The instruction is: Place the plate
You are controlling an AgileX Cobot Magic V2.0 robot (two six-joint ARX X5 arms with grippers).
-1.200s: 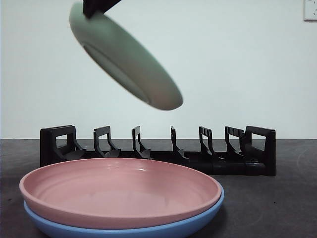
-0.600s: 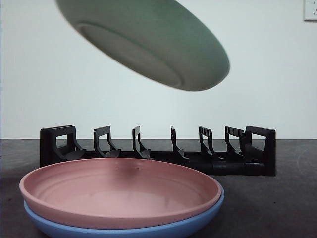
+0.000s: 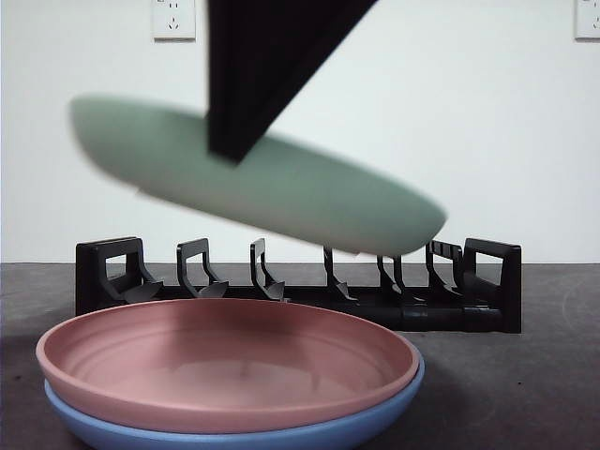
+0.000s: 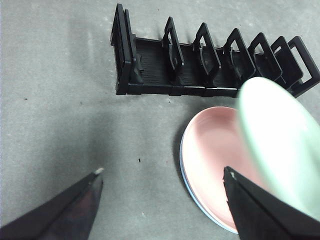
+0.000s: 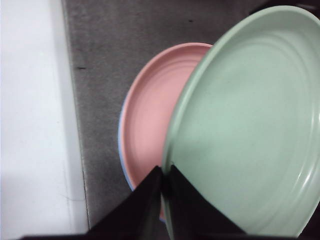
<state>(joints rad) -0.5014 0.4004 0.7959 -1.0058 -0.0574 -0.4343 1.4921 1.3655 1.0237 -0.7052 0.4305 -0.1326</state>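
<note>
A pale green plate [image 3: 281, 192] hangs tilted in the air above the pink plate [image 3: 225, 361] and in front of the black slotted rack [image 3: 300, 286]. My right gripper [image 5: 162, 172] is shut on the green plate's [image 5: 250, 125] rim; in the front view it comes down from above as a dark wedge [image 3: 230, 150]. The left gripper [image 4: 162, 172] hovers open and empty over bare table, beside the pink plate [image 4: 210, 160] and short of the rack [image 4: 210, 65]. The green plate [image 4: 280, 145] shows blurred at that view's edge.
The pink plate is stacked on a blue plate [image 3: 234, 433] near the front of the dark grey table [image 4: 60, 115]. The pink plate [image 5: 150, 115] lies close to the table's edge, with a white surface [image 5: 35, 125] beyond it. Wall sockets [image 3: 173, 19] are behind.
The green plate has dropped lower and turned flatter, moving in front of the rack. The dark right gripper has come down into the front view.
</note>
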